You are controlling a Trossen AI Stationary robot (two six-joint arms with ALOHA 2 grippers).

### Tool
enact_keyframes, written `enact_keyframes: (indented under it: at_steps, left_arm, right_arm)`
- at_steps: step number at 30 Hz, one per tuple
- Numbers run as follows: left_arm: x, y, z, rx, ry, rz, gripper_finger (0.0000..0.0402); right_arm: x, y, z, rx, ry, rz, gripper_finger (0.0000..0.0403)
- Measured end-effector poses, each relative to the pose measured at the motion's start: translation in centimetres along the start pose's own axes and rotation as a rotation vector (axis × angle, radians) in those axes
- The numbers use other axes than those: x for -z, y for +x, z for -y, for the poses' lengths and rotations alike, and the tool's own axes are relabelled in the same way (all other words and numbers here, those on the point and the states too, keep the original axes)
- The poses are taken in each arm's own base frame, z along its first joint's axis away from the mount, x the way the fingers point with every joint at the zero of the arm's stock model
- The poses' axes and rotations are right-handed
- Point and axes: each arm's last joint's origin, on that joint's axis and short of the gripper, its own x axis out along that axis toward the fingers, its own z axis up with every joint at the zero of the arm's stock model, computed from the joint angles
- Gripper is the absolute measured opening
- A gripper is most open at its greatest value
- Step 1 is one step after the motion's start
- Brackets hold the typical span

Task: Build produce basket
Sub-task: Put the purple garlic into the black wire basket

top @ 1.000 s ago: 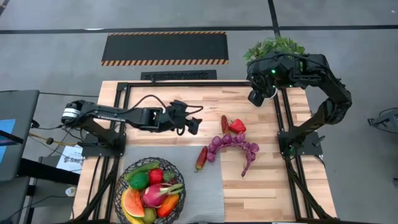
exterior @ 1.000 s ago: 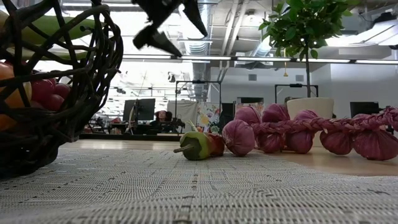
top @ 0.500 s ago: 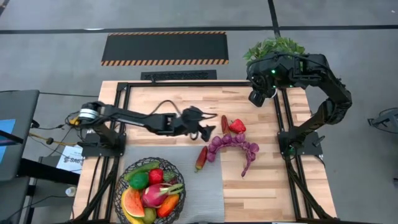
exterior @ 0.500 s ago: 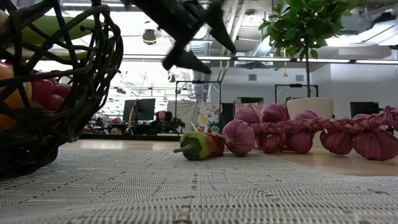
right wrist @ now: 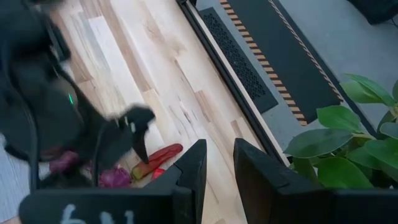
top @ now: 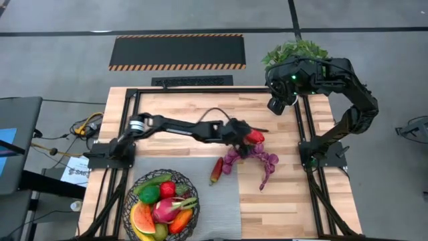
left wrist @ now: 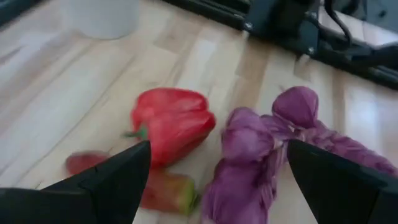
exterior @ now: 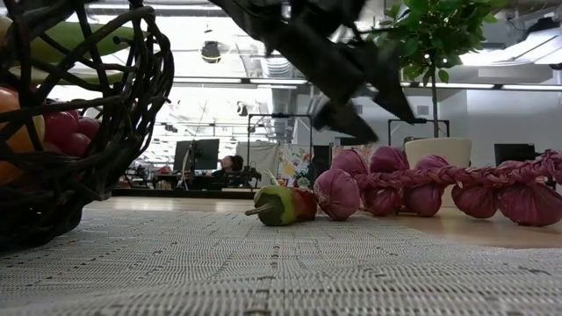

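Left arm is stretched long and low across the table, left gripper (top: pixel 249 134) right over the red pepper (top: pixel 255 136), fingers (left wrist: pixel 118 177) spread wide with nothing between them; wrist view puts the pepper and the near end of the purple onion braid (left wrist: pixel 273 149) between the two tips, not touching either as far as I can see. Right arm is folded up at the far right corner beside the potted plant (top: pixel 294 51), right gripper (top: pixel 275 105) high off the table, fingers (right wrist: pixel 194 171) narrowed to a slim gap, holding nothing. Versus a second ago: the left arm has swung from the middle-left of the table out to the loose produce, elbow unfolding as it went; right arm has not moved, and no produce has shifted. Count on the bare wood and mat: one red pepper, one braid of purple onions (top: pixel 251 158), one red-green chilli (top: pixel 216 170) at the mat edge (top: pixel 227 201), and one more small red piece (left wrist: pixel 149 186) just beside the pepper, so four loose items. One basket (top: pixel 134 184), near-left on the mat, well apart from the left gripper, already loaded with roughly seven pieces; exact number hard to tell since they overlap.
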Motion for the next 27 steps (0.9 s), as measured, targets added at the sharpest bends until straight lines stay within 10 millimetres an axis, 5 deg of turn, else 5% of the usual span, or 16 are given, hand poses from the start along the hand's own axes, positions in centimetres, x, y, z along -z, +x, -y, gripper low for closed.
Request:
enact_keyframes:
  at_steps: [9, 27]
  left_arm:
    - [1.0, 4.4, 1.6, 0.014, 0.137, -0.132, 0.036]
    - [2.5, 4.2, 2.6, 0.008, 0.299, -0.244, 0.0319]
  right_arm:
    - [0.0, 0.0, -0.1, -0.02, 0.003, -0.003, 0.0104]
    - [0.0, 0.0, -0.1, -0.029, -0.05, -0.004, 0.0104]
